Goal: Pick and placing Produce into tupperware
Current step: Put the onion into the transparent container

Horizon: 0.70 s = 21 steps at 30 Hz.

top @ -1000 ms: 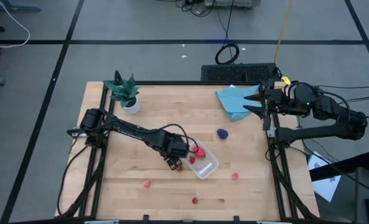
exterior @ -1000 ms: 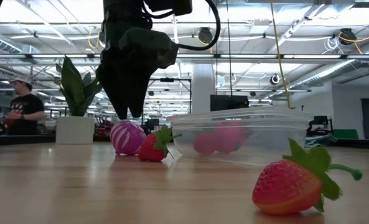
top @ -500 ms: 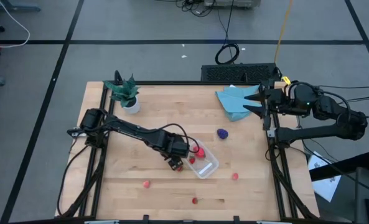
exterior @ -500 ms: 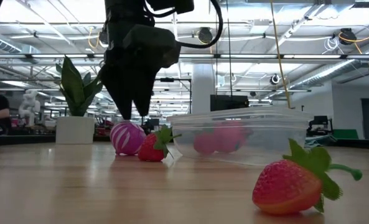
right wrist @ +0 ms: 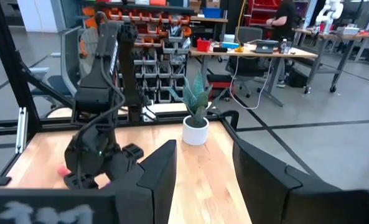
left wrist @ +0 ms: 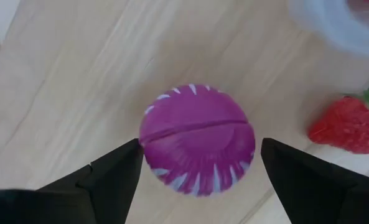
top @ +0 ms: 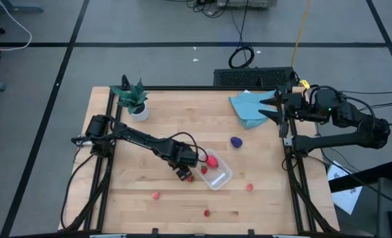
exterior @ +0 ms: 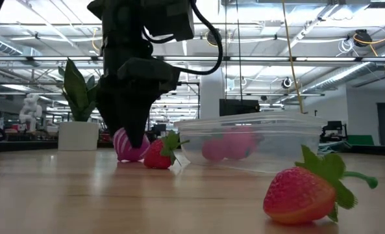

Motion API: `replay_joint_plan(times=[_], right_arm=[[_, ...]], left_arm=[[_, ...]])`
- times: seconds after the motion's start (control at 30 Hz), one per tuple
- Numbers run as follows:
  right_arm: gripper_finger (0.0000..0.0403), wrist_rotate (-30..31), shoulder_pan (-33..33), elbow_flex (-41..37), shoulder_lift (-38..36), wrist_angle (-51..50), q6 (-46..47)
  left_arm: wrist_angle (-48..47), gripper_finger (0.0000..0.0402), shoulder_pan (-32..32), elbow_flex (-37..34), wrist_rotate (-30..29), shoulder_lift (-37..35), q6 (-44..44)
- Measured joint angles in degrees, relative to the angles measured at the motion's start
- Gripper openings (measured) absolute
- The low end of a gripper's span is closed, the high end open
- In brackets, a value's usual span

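My left gripper is open and low over the table, pointing down. Its fingers stand on either side of the magenta striped fruit, which rests on the wood; a gap shows at one finger. In the low view the gripper half hides that fruit. A strawberry lies between it and the clear tupperware, which holds pink and red pieces. From above, the tupperware sits right of the gripper. My right gripper waits open at the table's far right.
A dark purple fruit lies right of centre. Small berries lie near the table's near edge, one a strawberry close to the low camera. A potted plant stands far left, a blue cloth far right.
My left gripper has come down from above the magenta striped fruit, so that its open fingers now stand around it at table height. The fruit, the strawberry and the tupperware have stayed where they were.
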Motion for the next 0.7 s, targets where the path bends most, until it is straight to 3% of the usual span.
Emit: replay_joint_plan(times=[0.7], right_arm=[[0.0151,-0.01,0.00,0.00,1.93,0.74,-0.07]], left_arm=[[8.10,0.0285,0.04,-4.37,1.31,0.02,0.70]])
